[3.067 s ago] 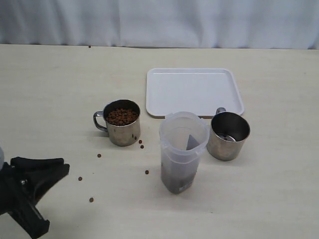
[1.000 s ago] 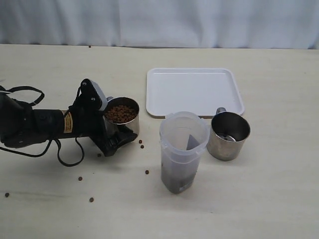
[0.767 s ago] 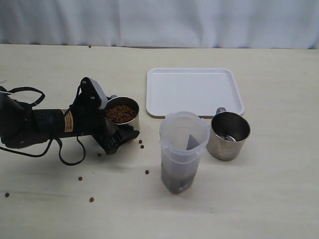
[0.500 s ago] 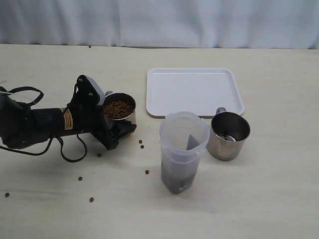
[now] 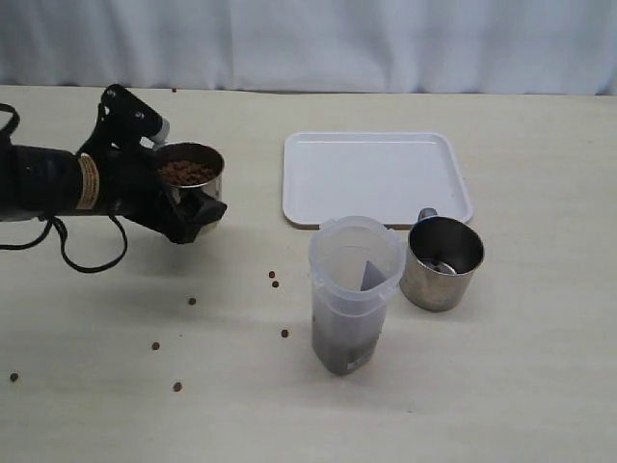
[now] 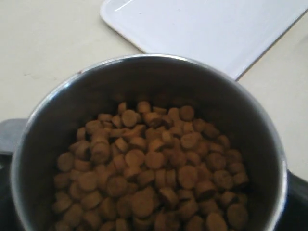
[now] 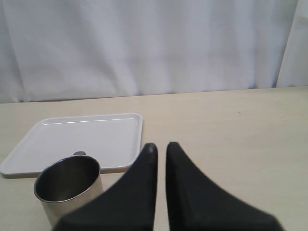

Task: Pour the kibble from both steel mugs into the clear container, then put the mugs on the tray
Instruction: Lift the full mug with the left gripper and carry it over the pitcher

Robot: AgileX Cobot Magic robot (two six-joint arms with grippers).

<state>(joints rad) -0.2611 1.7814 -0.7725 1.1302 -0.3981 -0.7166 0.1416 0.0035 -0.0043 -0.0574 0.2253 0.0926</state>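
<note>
My left gripper [image 5: 185, 188] is shut on a steel mug [image 5: 204, 183] full of brown kibble [image 5: 187, 172] and holds it upright above the table at the left. The left wrist view is filled by that steel mug [image 6: 144, 62] and its kibble [image 6: 149, 168]. The clear container [image 5: 354, 289] stands in the middle. An empty steel mug [image 5: 442, 262] stands right of it. The white tray [image 5: 374, 178] lies behind them. My right gripper [image 7: 159, 147] is shut and empty, near the empty steel mug [image 7: 67, 185]; the exterior view does not show it.
Several loose pellets [image 5: 273, 279] lie scattered on the table left of the container, some near the front left [image 5: 176, 386]. A white curtain hangs behind the table's far edge.
The left gripper closed on the full mug and lifted it off the table, carrying it up and to the left. The container, empty mug and tray have not moved.
</note>
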